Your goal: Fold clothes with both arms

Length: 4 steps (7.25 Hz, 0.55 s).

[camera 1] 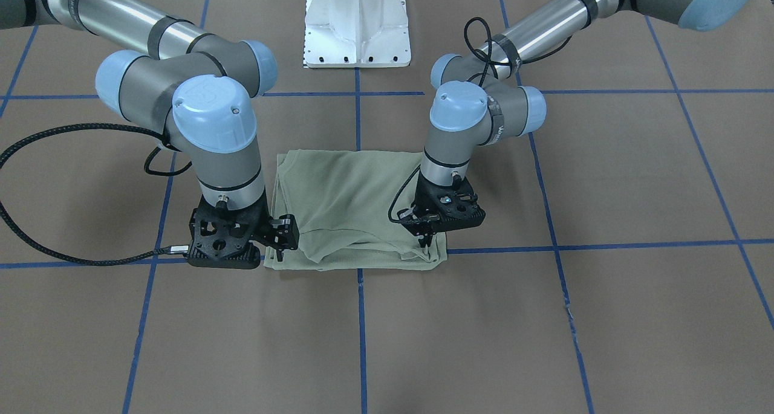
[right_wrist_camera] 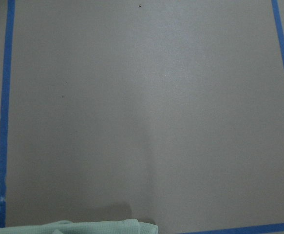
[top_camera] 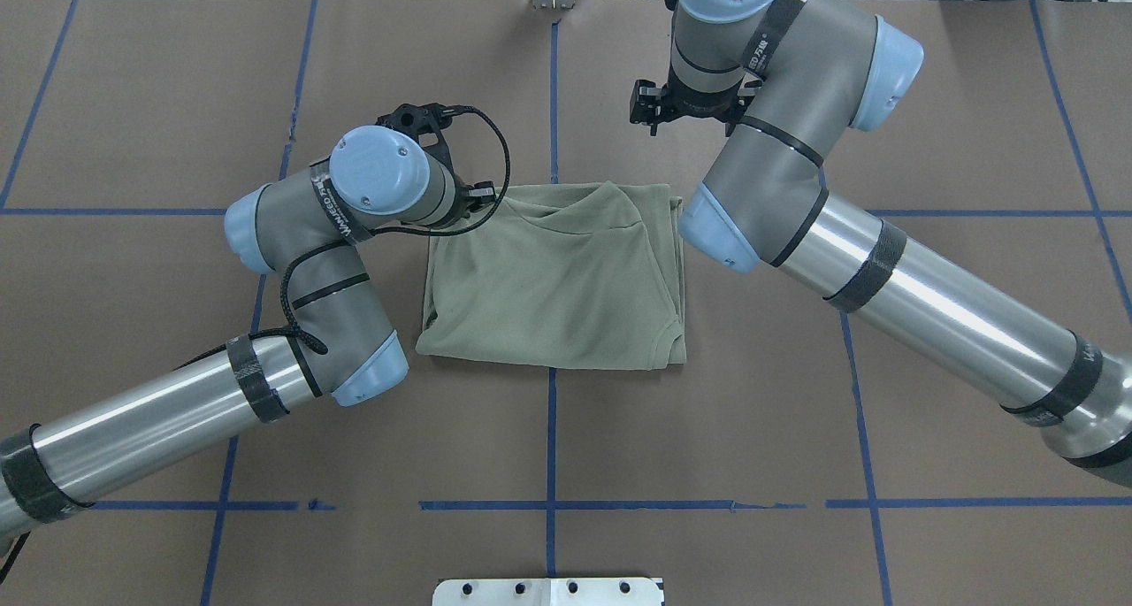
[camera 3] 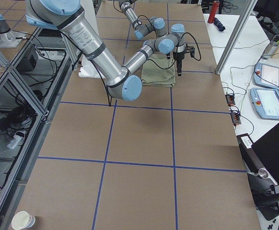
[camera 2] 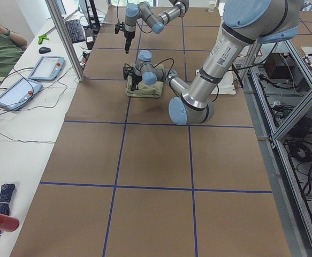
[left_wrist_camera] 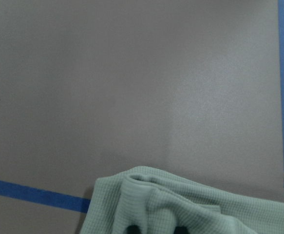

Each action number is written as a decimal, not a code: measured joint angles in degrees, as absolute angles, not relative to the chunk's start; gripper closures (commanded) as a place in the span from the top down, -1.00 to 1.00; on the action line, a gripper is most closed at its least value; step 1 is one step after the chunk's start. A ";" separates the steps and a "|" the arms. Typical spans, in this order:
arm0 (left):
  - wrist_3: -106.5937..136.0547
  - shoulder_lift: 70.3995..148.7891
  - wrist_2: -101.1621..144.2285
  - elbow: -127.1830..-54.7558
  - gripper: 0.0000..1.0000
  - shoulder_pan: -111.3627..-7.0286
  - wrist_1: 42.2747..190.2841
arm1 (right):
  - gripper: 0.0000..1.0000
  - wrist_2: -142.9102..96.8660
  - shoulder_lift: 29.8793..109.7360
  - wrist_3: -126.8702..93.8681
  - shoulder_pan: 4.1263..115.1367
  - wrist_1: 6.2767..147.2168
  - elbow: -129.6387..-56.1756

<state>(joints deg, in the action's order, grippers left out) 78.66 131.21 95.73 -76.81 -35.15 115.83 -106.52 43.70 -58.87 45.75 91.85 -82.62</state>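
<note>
- The green shirt (camera 1: 357, 202) lies folded into a rough rectangle in the middle of the table (camera 1: 604, 317), between the two arms and straddling one of the blue tape lines (camera 1: 361, 329).
- Its edge on the operators' side sits right along a crossing tape line. A loose flap is rumpled up there, while the rest lies fairly flat.
- The left gripper (camera 1: 426, 240) points down at a slant toward that rumpled edge, near the shirt's corner on the robot's left. Its fingers are drawn in on a pinch of the cloth.
- In the left wrist view the knit fabric bunches up around two dark fingertips (left_wrist_camera: 132, 229) at the bottom of the picture.
- The right gripper (camera 1: 280, 251) hangs over the opposite corner of the same edge, clearly lifted off the cloth in the side views.
- In the overhead view its fingers look parted, with nothing between them. The right wrist view shows only a sliver of shirt below bare brown table.
- The white base (camera 1: 358, 27) stands well back from the shirt, on the robot's side.
</note>
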 measured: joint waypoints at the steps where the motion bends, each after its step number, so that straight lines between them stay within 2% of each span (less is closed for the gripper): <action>1: 76.70 130.99 95.00 -76.86 -1.00 -35.66 115.79 | 1.00 -106.52 43.73 -58.88 45.70 91.85 -82.62; 3: 74.71 130.39 94.55 -76.90 -1.00 -36.95 115.76 | 1.00 -106.52 43.86 -58.83 45.64 91.83 -82.64; 4: 74.48 130.25 94.51 -76.98 0.96 -37.27 115.75 | 1.00 -106.54 44.04 -58.69 45.62 91.79 -82.66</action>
<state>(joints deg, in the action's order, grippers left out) 74.48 130.25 94.51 -76.98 -37.27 115.75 -106.54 44.04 -58.69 45.62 91.79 -82.66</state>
